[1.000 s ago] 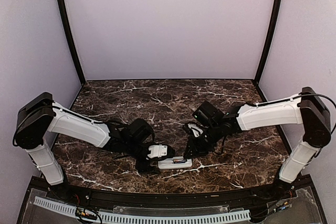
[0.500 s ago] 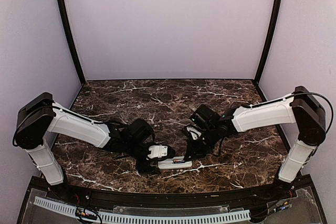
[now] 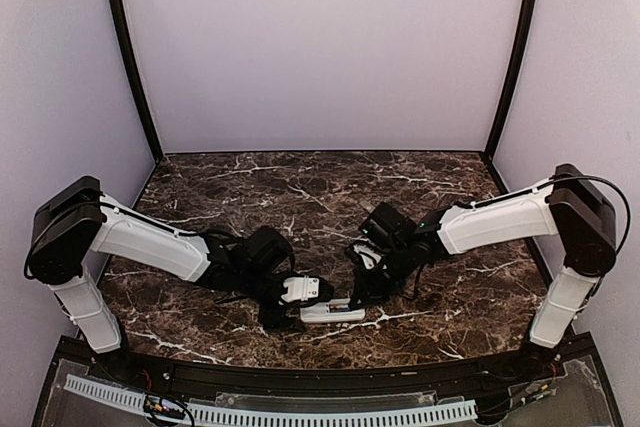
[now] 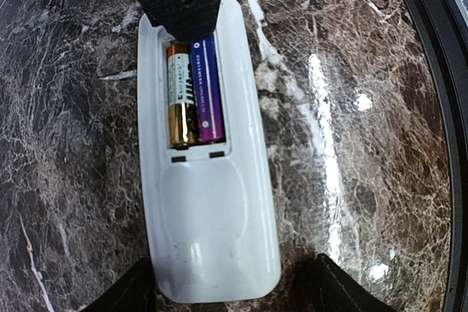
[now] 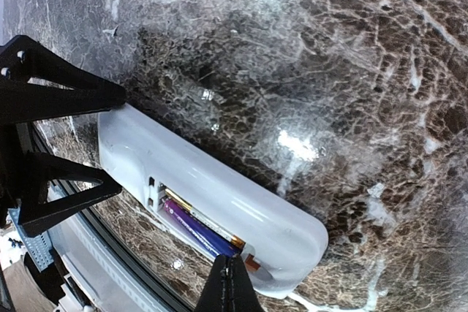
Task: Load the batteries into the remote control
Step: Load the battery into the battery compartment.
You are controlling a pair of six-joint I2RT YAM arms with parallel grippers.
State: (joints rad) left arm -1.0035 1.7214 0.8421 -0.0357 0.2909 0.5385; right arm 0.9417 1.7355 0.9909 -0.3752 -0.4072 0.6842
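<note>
The remote control point(image 3: 335, 313) point(image 4: 208, 210) point(image 5: 219, 173) lies back up near the table's front edge, with its battery bay uncovered. Two batteries sit side by side in the bay, one gold and white point(image 4: 180, 96) and one purple point(image 4: 208, 93) point(image 5: 191, 226). My left gripper point(image 3: 306, 311) point(image 4: 230, 284) is open and straddles one end of the remote; a gap shows between the remote and one finger point(image 4: 325, 283). My right gripper point(image 3: 355, 297) point(image 5: 232, 274) is shut, its joined tips resting at the far end of the purple battery, by the bay's contact.
The dark marble table point(image 3: 300, 197) ends in a black raised rim point(image 4: 439, 107) close beside the remote. A white perforated strip point(image 3: 270, 413) runs below that rim. Black frame posts point(image 3: 128, 57) and lilac walls enclose the back and sides.
My right gripper has closed fully and its arm has drawn a little to the left, toward the remote. The left arm and the remote have not moved.
</note>
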